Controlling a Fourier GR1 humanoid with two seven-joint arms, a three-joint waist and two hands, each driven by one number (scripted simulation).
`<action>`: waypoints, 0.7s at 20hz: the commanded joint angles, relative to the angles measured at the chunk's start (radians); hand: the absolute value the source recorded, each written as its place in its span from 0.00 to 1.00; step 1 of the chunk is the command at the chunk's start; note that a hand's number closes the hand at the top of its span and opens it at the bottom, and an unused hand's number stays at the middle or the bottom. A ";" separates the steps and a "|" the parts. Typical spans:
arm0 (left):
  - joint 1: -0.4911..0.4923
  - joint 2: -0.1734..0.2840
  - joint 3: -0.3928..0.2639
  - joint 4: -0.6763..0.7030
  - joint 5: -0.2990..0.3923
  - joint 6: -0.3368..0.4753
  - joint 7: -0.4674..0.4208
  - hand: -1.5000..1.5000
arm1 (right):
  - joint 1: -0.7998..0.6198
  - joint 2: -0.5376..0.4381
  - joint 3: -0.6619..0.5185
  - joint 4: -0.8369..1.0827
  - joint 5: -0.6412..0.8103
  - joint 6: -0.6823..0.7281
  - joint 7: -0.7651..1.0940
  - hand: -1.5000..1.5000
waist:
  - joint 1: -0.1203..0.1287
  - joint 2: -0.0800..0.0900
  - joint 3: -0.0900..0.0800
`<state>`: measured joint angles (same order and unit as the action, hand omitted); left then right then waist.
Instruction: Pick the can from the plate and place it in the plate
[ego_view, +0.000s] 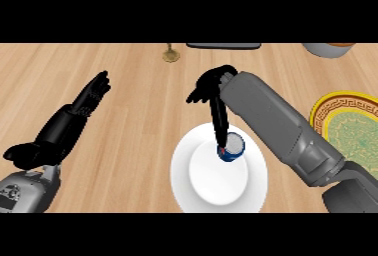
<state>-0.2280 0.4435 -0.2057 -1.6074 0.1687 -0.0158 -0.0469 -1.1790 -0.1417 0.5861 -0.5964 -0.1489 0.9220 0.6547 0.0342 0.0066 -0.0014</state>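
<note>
While the can (232, 147) is sitting upright on the white plate (203, 182), the right robot hand (209, 86) is hovering beyond it, fingers curled, one finger or the thumb reaching down to the can; no clear grasp showing. Patterned yellow-rimmed plate (325, 107) is waiting at right, partly covered by the right arm. Left robot hand (94, 92) is held open above the surface (133, 130).

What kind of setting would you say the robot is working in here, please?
Most likely a kitchen counter or dining surface: a light wooden top carries a round white plate holding a blue can, and a yellow-rimmed patterned plate sits at the right edge.
</note>
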 joint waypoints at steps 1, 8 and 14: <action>-0.011 -0.007 0.010 0.018 -0.006 -0.009 0.003 0.50 | -0.093 0.009 -0.028 0.132 -0.037 0.183 0.082 0.00 | -0.006 0.001 0.000; 0.090 0.008 0.030 -0.071 -0.010 -0.035 -0.014 0.50 | -0.167 0.029 -0.026 0.254 0.061 0.151 0.041 0.00 | 0.004 0.002 0.001; -0.016 -0.045 0.022 -0.007 -0.046 -0.013 0.033 0.50 | -0.172 0.028 -0.042 0.345 0.098 0.164 -0.027 0.00 | -0.001 0.008 0.001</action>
<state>-0.2093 0.4272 -0.1764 -1.6349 0.1445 -0.0436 -0.0417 -1.3587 -0.1293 0.5474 -0.2964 -0.0774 1.0466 0.6450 0.0369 0.0123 -0.0005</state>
